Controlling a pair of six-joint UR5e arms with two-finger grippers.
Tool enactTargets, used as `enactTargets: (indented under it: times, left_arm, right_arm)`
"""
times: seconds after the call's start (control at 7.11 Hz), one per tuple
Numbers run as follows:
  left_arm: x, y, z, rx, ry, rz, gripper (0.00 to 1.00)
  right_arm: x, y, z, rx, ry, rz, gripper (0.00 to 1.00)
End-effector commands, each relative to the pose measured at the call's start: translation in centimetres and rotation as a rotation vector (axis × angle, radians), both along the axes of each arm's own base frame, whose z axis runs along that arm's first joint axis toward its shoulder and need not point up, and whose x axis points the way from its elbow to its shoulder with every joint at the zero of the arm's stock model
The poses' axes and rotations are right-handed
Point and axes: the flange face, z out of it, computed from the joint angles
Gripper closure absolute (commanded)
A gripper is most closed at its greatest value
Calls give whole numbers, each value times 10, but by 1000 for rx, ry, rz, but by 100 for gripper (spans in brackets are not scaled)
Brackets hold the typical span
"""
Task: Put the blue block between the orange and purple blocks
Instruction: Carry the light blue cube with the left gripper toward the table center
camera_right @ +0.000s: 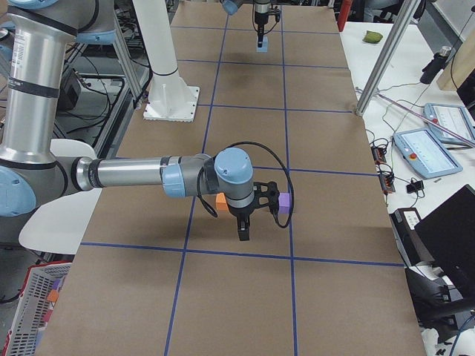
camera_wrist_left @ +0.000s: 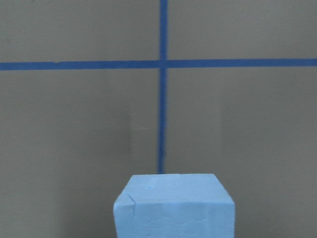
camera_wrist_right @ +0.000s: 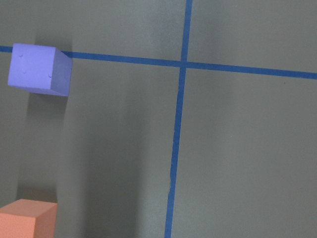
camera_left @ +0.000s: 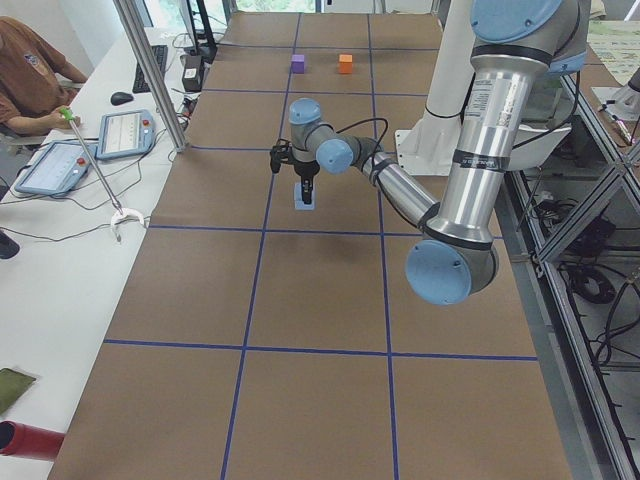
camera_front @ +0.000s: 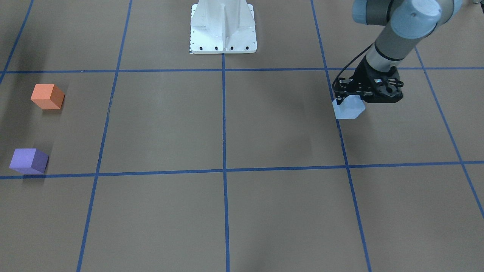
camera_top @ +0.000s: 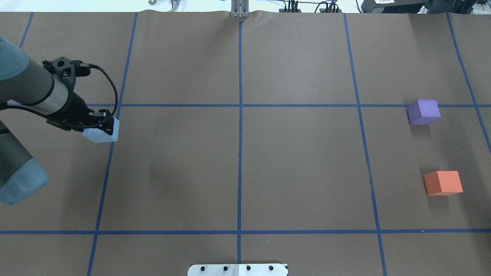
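One pale blue block [camera_top: 100,135] sits in the grip of the left gripper [camera_top: 100,123] on the left side of the brown-papered table [camera_top: 299,168], just beside a crossing of the blue tape lines [camera_top: 240,153]; the fingers appear closed against two opposite side faces, though the wrist camera shows only the block and not the pads; the block is clear of the table. Far across on the right side are the purple block [camera_top: 423,112], the farther from the robot's base, and the orange block [camera_top: 443,183], the nearer; they lie well apart, with bare paper between them. The right gripper [camera_right: 243,231] hangs low near that pair, seen in the side view alone; how far it is open cannot be told. The blue block looks like cut foam: light, matte, stiff enough to keep its square edges yet likely to dent; a small nick shows on one face; it should not slip readily. The best hold, by this reading, is flat on two opposite faces, centred, with a modest squeeze, so that it neither twists nor crushes on the long carry across.
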Motion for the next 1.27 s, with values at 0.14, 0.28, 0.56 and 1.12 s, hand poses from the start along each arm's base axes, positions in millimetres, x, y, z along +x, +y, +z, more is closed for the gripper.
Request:
enactTargets:
  times: [0.14, 0.28, 0.56, 1.12]
  left_arm:
    - [98, 14, -117, -35, 51, 11, 100]
    - [135, 4, -145, -41, 48, -2, 100]
    - [191, -6, -197, -51, 44, -28, 100]
    - [293, -16, -185, 2, -17, -56, 100]
  right_arm:
    - [-58, -29, -93, -57, -68, 40, 0]
    - [-72, -55, -131, -77, -80, 79, 0]
    - [-89, -60, -166, -55, -90, 100, 0]
    - [-166, -66, -261, -13, -177, 45, 0]
